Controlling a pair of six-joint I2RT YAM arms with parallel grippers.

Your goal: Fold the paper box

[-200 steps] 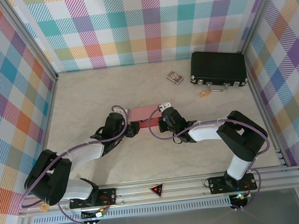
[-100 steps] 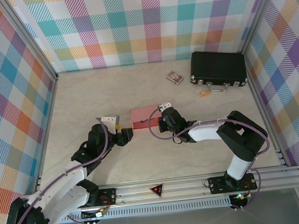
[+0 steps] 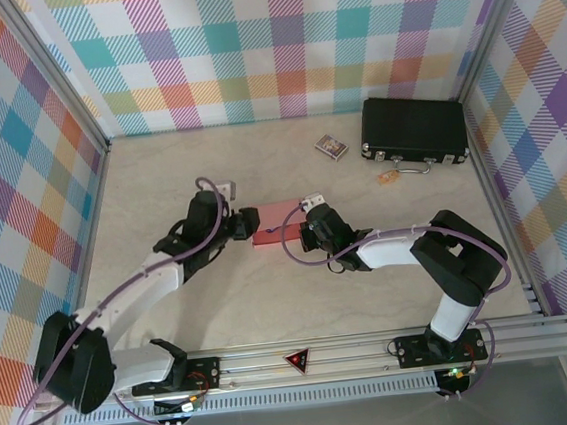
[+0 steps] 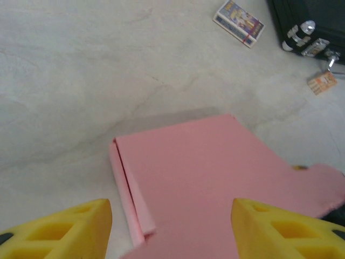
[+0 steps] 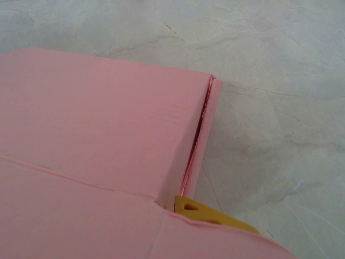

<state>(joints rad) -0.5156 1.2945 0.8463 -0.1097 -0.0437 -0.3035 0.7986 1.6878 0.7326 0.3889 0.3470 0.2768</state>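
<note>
Cardboard in salmon pink, the paper box, was seen lying flat on the pale marbled table, a little nearer the arms than the table's middle and directly between the two grippers. The left gripper was reached in from the left, and in the left wrist view its yellow fingers were held well apart, one on either side of the near end of the box, with neither pressed against it. A narrow folded side strip was visible along the box's left edge in that view, and a rounded flap was spread out to the right. The right gripper was brought up against the box's right end with its fingers closed together; in the right wrist view a pink flap was laid over them, with one yellow fingertip showing beneath it, so the flap seemed to be pinched, though the grip itself was mostly hidden. A slim open seam was shown along the box's side wall there. A black case with latches was set at the far right of the table, well apart from the box, a small tag just before it and a little patterned card pack to its left.
</note>
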